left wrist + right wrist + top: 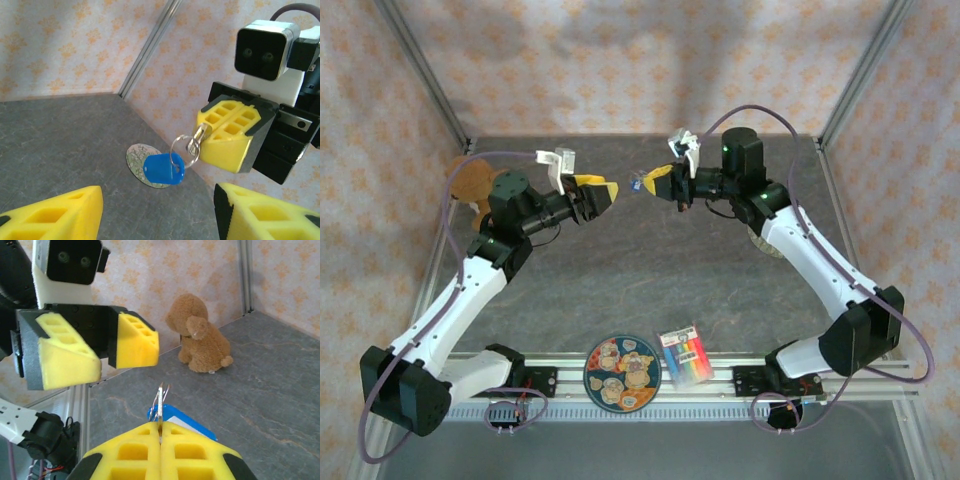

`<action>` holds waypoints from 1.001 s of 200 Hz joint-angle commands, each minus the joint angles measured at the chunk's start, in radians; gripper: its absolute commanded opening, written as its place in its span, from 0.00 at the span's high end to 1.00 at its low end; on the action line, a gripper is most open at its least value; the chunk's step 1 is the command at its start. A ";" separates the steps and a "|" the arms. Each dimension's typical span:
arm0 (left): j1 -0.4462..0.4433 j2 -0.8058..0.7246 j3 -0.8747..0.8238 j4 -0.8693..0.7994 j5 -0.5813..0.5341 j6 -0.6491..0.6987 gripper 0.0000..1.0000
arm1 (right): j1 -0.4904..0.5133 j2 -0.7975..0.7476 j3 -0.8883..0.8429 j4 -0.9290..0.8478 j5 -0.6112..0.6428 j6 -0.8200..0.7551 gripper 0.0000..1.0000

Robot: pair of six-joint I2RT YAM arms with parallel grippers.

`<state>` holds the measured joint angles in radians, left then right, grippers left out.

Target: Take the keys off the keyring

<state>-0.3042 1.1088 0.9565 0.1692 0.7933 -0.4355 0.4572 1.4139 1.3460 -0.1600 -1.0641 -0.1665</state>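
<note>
The key is up in the air over the counter, pinched by one end between the yellow fingertips of the right hand, which is closed tight on it. A thin metal ring hangs from the key, and a blue plastic tag dangles from the ring. Facing it, just to the side and not touching, is the left hand, its two fingers spread apart with nothing between them. On the counter under the right arm lies a small round disc. A brown plush dog sits in the far left corner. A patterned plate and a rainbow-striped card lie side by side at the near edge.
</note>
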 commanded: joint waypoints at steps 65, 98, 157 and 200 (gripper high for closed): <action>0.014 0.097 0.120 0.044 0.195 -0.025 0.44 | -0.005 0.002 0.042 0.010 -0.175 0.025 1.00; 0.014 0.128 0.133 0.097 0.245 -0.078 0.45 | -0.006 0.002 0.043 0.010 -0.181 0.025 1.00; 0.013 0.136 0.122 0.154 0.286 -0.146 0.56 | -0.006 0.003 0.050 0.011 -0.188 0.026 1.00; 0.008 0.138 0.110 0.185 0.309 -0.165 0.60 | -0.006 0.006 0.052 0.021 -0.184 0.037 1.00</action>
<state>-0.2981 1.2480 1.0542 0.2829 1.0630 -0.5762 0.4572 1.4269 1.3598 -0.1650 -1.2282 -0.1471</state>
